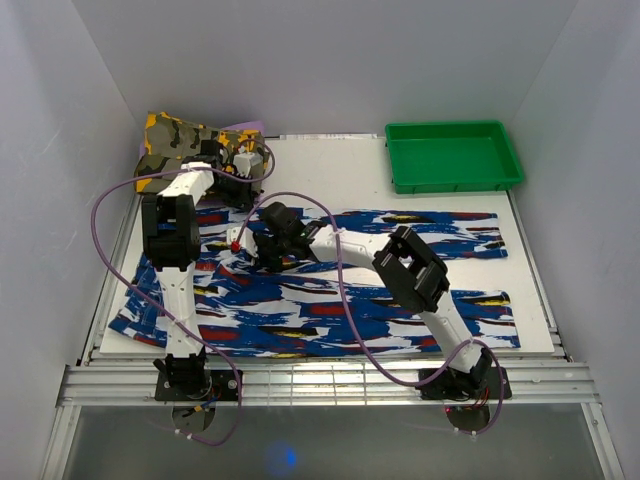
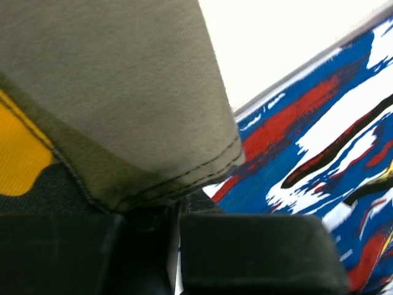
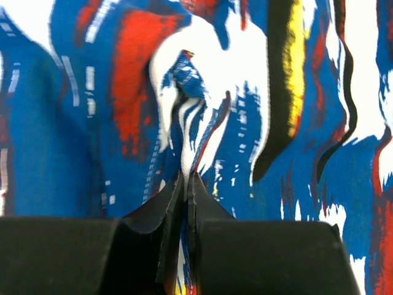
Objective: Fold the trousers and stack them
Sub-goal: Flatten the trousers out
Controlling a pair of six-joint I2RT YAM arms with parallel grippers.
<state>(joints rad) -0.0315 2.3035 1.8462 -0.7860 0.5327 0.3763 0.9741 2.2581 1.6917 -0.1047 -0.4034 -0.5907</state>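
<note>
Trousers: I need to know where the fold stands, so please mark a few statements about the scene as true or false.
1. The right gripper pinches a raised fold of the trousers. True.
2. The tray holds a folded garment. False: nothing lies in it.
3. The trousers lie spread out on the table, not yet folded. True.
4. The left gripper is shut on the trousers. False: it is shut on the hem of the camouflage garment.
5. The camouflage garment sits between the trouser legs. False: it is bunched at the table's far left corner.
</note>
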